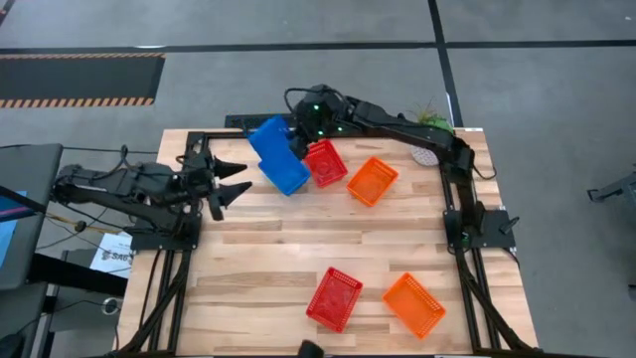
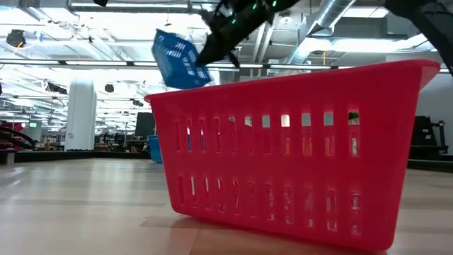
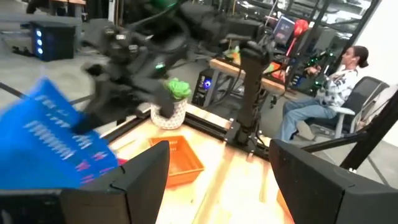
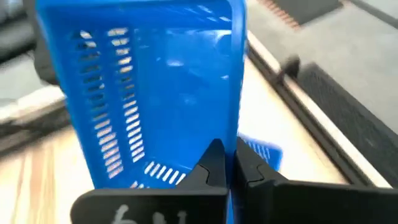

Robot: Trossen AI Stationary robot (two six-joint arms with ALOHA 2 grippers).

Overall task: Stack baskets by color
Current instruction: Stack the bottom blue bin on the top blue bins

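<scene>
A blue basket [image 1: 266, 136] hangs tilted above the table's far side, with my right gripper [image 4: 231, 167] shut on it. Just beneath it a second blue basket [image 1: 289, 175] rests on the table. Beside them are a red basket [image 1: 325, 162] and an orange basket [image 1: 373, 180]. Near the front edge lie another red basket [image 1: 334, 298] and another orange basket [image 1: 413, 304]. My left gripper [image 1: 241, 177] stands open at the left, level and pointing toward the blue baskets, holding nothing. My right gripper pinches one side wall of the blue basket at its rim [image 4: 237, 134], one finger inside the basket and one outside. The fingers slant down from the table's right and far side. The basket is lifted clear and tilted, its open side toward the wrist camera.
A white pot with a green plant [image 1: 428, 149] stands at the far right corner. In the low view the near red basket [image 2: 297, 156] fills the foreground. The middle of the table is bare wood [image 1: 328, 234]. A person [image 3: 329, 93] sits beyond the table.
</scene>
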